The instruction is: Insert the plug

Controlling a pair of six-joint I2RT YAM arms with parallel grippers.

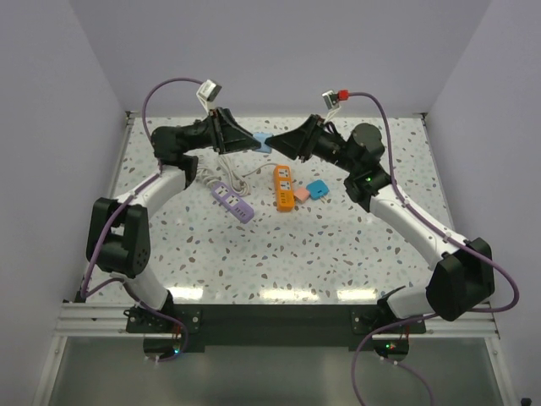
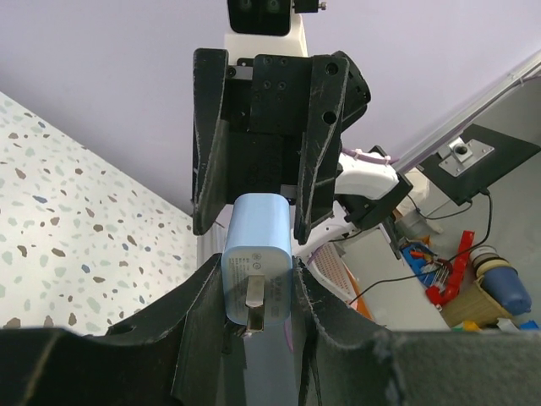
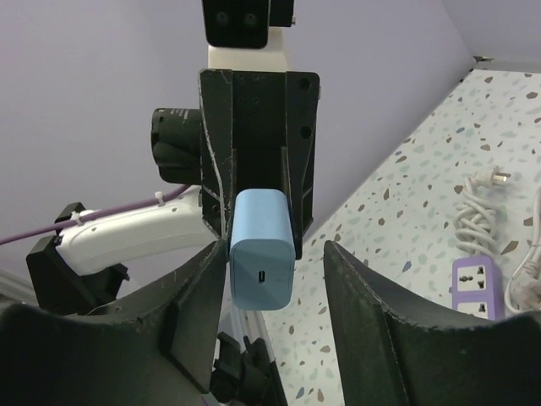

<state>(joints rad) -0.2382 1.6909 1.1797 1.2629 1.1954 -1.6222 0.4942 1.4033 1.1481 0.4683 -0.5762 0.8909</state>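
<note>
Blue plug (image 3: pixel 262 245) sits clamped in the left hand (image 2: pixel 258 292), raised above the tabletop (image 1: pixel 338 245). The right hand (image 3: pixel 276 279) straddles its other end, fingers parted, gripping nothing.

Bright, even, diffuse light falls from above in all 3 views, and the walls take a faint lilac cast. In the top view a row of white glare patches lies on the table (image 1: pixel 338 254) near its front edge; shadows on it are faint and soft-edged. In both wrist views the near fingers (image 2: pixel 152 355) are dark, underexposed and slightly blurred, while the blue plug (image 2: pixel 258 254) is sharp. Far clutter in the left wrist view is soft.
</note>
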